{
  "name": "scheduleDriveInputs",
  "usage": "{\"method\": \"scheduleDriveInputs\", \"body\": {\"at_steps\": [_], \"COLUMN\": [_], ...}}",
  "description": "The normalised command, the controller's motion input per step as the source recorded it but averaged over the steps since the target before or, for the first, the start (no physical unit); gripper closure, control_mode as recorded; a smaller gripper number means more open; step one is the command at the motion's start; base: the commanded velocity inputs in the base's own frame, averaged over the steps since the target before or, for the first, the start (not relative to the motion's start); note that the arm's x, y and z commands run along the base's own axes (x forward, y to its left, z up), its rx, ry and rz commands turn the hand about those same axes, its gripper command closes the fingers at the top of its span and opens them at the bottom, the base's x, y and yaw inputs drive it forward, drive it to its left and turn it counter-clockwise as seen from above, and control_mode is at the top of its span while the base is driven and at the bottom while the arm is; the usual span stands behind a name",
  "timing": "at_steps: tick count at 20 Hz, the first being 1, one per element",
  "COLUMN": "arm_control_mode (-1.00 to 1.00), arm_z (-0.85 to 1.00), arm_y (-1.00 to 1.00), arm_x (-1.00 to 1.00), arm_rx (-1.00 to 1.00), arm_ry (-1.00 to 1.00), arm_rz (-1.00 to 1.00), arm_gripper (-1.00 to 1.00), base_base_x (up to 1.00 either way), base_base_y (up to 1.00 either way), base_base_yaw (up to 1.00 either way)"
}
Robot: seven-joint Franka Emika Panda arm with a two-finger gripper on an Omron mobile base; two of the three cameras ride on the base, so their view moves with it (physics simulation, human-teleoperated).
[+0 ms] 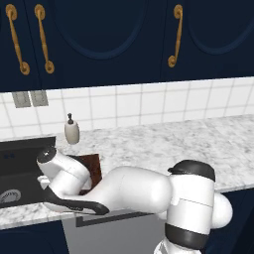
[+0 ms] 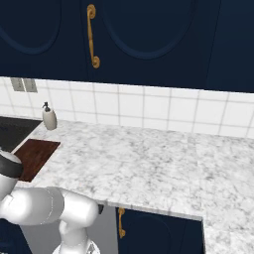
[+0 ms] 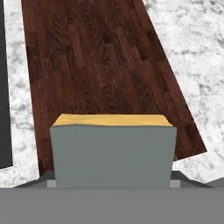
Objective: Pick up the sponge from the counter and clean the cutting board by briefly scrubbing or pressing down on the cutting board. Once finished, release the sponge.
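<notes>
Here the hand view gives what the base cameras cannot: the sponge sits right at the hand, its grey-green face turned to the camera and a strip of yellow along its far edge. It hides the finger tips, so the gripper appears closed on it, though the contact itself is covered. Just beyond the sponge lies the cutting board, its dark grain running away from the hand; whether the sponge touches the wood cannot be told. Speckled counter flanks the board on both sides, and a dark strip of sink runs along the far left edge.

In the left base view the arm folds low across the counter's front edge, its forearm reaching leftward and its wrist bent down over the board, covering most of it. A soap bottle stands past the hand by the tiled wall.

The right base view shows only part of the board's outline, with the counter stretching bare-topped to the right of it.
</notes>
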Motion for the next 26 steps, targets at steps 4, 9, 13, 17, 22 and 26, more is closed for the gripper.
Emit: {"method": "scheduleDriveInputs", "body": {"at_steps": [4, 9, 13, 17, 22, 26], "arm_control_mode": [-1.0, -1.0, -1.0, -1.0, -1.0, -1.0], "arm_z": [-0.39, -0.18, -0.23, -0.58, -0.56, -0.31], "arm_y": [0.0, 0.0, 0.0, 0.07, 0.1, 0.0], "arm_x": [0.0, 0.35, 0.28, 0.08, 0.22, 0.34], "arm_rx": [0.0, 0.0, 0.0, -0.04, -0.04, 0.0], "arm_ry": [-0.02, 0.0, 0.0, -0.07, -0.08, -0.02], "arm_rz": [-0.01, -0.05, -0.04, -0.02, -0.04, -0.04], "arm_gripper": [1.0, 1.0, 1.0, 1.0, 1.0, 1.0], "base_base_x": [0.0, 0.0, 0.0, 0.0, 0.0, 0.0], "base_base_y": [0.0, 0.0, 0.0, 0.0, 0.0, 0.0], "base_base_yaw": [0.0, 0.0, 0.0, 0.0, 0.0, 0.0]}}
